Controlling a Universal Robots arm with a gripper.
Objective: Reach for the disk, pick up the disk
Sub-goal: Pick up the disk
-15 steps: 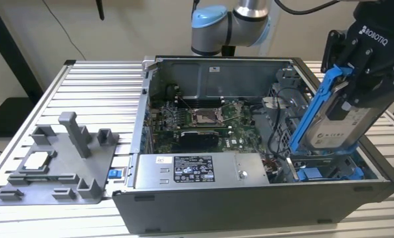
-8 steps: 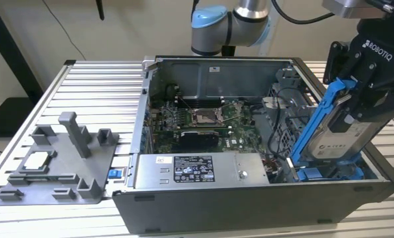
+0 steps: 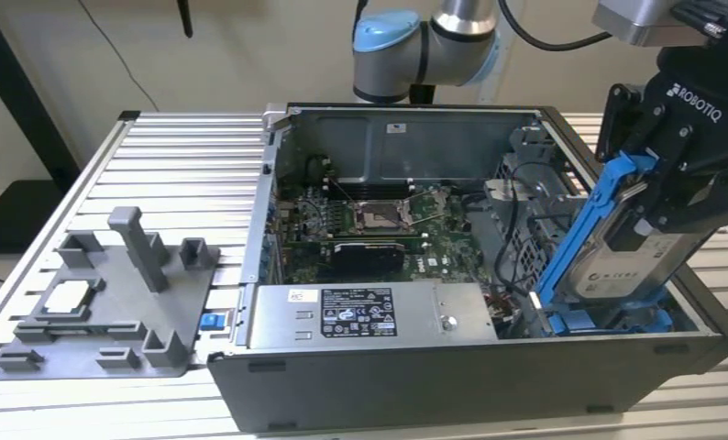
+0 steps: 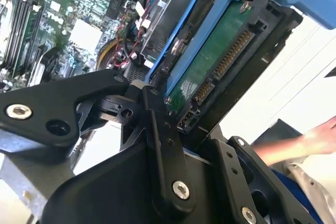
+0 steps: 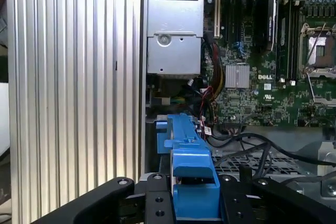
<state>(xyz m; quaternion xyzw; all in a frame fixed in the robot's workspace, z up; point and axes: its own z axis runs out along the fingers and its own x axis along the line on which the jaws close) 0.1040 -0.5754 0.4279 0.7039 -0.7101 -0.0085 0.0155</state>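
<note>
A: Disk (image 3: 624,261) status? Where is it seen?

B: Held tilted, nearly on edge, above the drive bay at the exterior view's right of the open case (image 3: 462,367). Blue bracket (image 3: 597,229) is seen along its edge.

A: Gripper (image 3: 676,197)?

B: Fingers pinched on the disk and bracket, from above. In the second wrist view the disk's (image 4: 210,66) green board and connector are shown between the black fingers (image 4: 163,145).

A: Anything else?

B: Grey fixture (image 3: 107,302) is seen on the table (image 3: 181,156), well apart. A blurred hand (image 4: 310,140) is caught in the second wrist view.
</note>
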